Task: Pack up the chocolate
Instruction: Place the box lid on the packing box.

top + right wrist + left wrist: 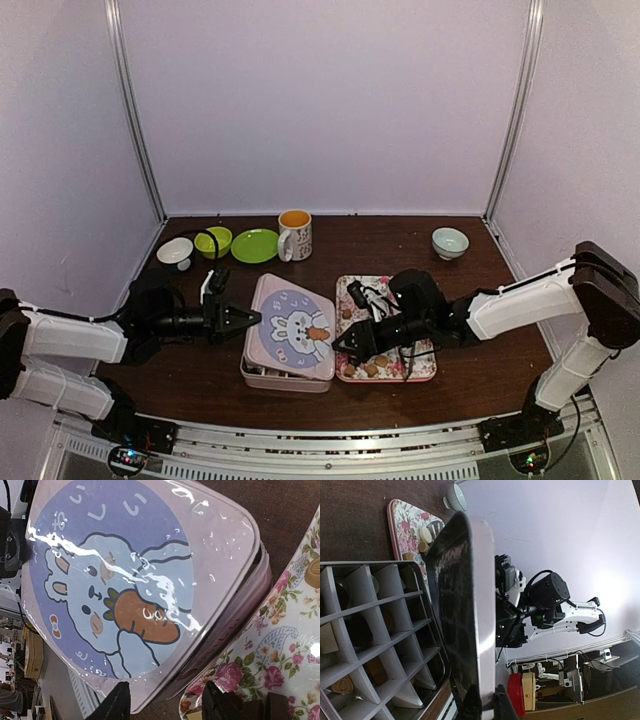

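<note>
1. Top view: the lid [292,325] hid nearly all of the box [262,376]. How my left gripper [243,320] met its edge was too small to resolve.
2. Same view: the chocolate [372,368] on the tray [425,368] was too small to sort by shape. My right gripper [345,347] covered part of the tray.
3. Left wrist view: the lid stood edge-on, top face unseen. Pieces in the compartments were too dim to count. The bowl [455,496] was whole, near the top.
4. Right wrist view: the tray was cut off right and bottom. My fingertips [120,706] were clipped at the bottom.

Left arm [75,340]: stretched low towards the right, wrist level.
Left gripper [243,320]: jaws pinched on the lid [290,325] edge.
Right arm [520,300]: reaching left, elbow bent.
Right gripper [345,347]: fingers [120,702] apart, holding nothing.
</note>
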Robot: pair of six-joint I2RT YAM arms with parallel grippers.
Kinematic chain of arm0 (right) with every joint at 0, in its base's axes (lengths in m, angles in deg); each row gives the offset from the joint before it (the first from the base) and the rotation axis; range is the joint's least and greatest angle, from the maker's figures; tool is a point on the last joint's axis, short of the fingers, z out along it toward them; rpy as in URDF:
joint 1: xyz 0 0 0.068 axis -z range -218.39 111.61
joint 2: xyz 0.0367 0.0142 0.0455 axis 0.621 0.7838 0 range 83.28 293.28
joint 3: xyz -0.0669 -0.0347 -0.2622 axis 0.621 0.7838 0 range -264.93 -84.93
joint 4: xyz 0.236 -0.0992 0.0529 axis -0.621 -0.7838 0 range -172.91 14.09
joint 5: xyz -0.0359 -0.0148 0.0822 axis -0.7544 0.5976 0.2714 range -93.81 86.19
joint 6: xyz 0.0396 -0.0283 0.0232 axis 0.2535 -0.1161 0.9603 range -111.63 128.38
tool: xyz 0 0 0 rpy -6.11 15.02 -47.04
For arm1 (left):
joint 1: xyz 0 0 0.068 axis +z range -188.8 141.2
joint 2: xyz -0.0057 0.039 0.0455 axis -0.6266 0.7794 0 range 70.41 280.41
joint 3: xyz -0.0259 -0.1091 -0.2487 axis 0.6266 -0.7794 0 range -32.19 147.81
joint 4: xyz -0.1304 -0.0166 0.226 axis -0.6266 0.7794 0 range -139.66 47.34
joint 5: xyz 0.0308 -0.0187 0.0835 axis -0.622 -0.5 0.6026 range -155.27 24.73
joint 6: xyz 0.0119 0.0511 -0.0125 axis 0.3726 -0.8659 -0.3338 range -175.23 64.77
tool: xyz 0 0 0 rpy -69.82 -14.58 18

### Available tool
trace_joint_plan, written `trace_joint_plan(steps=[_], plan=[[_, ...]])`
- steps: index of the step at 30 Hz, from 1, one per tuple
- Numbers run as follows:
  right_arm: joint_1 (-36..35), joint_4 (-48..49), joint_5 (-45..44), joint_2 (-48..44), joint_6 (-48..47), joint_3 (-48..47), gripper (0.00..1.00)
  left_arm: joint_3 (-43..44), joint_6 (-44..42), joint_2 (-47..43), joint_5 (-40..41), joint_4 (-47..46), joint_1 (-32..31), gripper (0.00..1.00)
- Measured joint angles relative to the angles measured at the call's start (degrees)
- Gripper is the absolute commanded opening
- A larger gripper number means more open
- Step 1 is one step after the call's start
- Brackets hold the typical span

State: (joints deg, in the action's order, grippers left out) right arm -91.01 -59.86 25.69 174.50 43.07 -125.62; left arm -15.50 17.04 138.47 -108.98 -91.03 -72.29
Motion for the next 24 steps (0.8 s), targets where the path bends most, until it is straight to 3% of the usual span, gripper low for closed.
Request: trace_joint_plan(steps=[10,13,24], plan=[[-0.8,-0.3,-0.2,3.1,0.0,-1.6,0.50,0.4,-0.5,2.4,0.0,-1.4,0.0,0.00],[-0.9,-0.5,-0.3,3.7,0.0,-2.2,0.49,0.9,-1.6,2.2,0.0,-0.1,0.1,0.04],[-1.2,0.1,0.2,4.1,0.6,-3.2,0.43,3.0,-9.2,-2.7,1.2,15.3,2.4,0.14]])
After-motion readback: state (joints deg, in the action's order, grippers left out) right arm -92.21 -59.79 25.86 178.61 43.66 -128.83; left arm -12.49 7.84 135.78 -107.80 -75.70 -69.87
